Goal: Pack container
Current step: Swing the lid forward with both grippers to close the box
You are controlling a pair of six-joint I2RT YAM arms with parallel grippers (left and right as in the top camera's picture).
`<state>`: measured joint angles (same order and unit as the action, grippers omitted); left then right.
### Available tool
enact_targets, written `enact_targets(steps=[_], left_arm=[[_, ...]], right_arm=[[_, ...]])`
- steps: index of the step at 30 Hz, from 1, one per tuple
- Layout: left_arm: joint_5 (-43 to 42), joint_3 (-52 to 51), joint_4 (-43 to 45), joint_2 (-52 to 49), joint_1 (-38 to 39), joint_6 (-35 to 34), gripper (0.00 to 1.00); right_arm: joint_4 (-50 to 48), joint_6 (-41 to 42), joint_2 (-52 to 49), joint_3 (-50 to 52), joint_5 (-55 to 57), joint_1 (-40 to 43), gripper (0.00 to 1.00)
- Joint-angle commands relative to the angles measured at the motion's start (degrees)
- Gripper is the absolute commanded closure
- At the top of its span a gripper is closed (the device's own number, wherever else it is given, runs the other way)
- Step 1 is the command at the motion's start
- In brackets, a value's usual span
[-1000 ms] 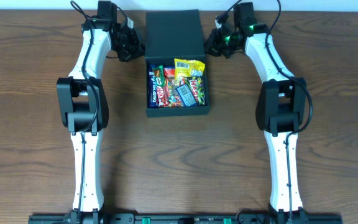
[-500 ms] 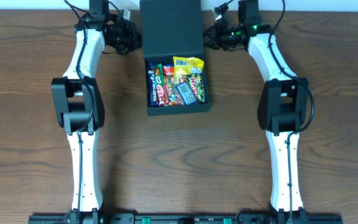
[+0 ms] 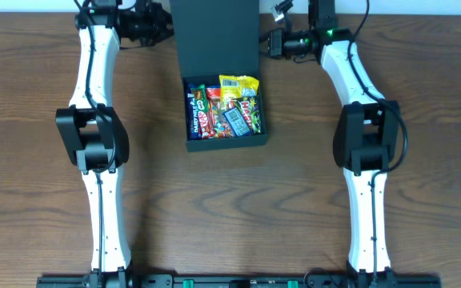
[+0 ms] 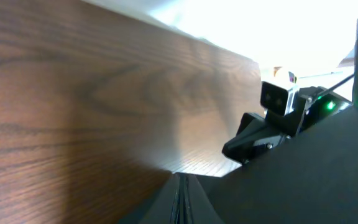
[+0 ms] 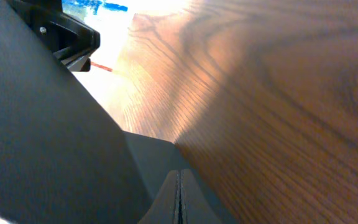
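Observation:
The container [image 3: 226, 143], a dark box, sits at the table's far middle with several bright snack packets [image 3: 224, 108] inside. Its flap lid [image 3: 217, 36] stands raised behind the opening. My left gripper [image 3: 165, 22] is shut against the lid's left edge, nothing showing between its fingers. In the left wrist view the closed left gripper [image 4: 182, 186] lies beside the dark lid [image 4: 316, 168]. My right gripper [image 3: 267, 44] is shut at the lid's right edge. In the right wrist view the right gripper [image 5: 179, 183] is pressed together beside the lid [image 5: 36, 124].
Brown wooden table [image 3: 230, 208] spreads in front of the box. Both arms reach along the box's sides toward the far table edge [image 3: 422, 16]. The opposite arm's gripper [image 4: 272, 124] shows past the lid in the left wrist view.
Both grippers have moved toward the far table edge, staying shut. The lid has swung up and looks taller. The box has shifted slightly left.

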<state>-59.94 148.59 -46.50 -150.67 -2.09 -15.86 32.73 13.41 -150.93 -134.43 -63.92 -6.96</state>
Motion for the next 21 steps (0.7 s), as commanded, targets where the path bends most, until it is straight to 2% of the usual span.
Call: enact_targets(steps=[1, 8, 16, 21], left_arm=[[-1.8, 4.3, -2.7, -0.4, 0.3, 5.2, 0.94], [-1.1, 10.6, -13.6, -0.4, 0.3, 14.6, 0.94], [2.1, 18.9, -25.9, -0.3, 0.4, 23.7, 0.94], [2.1, 20.0, -29.6, -0.3, 0.7, 27.1, 0.94]], right_arm=[[0.0, -3.2, 7.5, -2.1, -3.6, 0.1, 0.99], [1.7, -5.8, 13.0, -2.1, -2.8, 0.1, 0.99], [18.1, -18.7, 19.0, -2.1, 9.7, -2.1, 0.98], [22.8, -21.2, 20.4, -2.1, 14.5, -3.6, 0.99]])
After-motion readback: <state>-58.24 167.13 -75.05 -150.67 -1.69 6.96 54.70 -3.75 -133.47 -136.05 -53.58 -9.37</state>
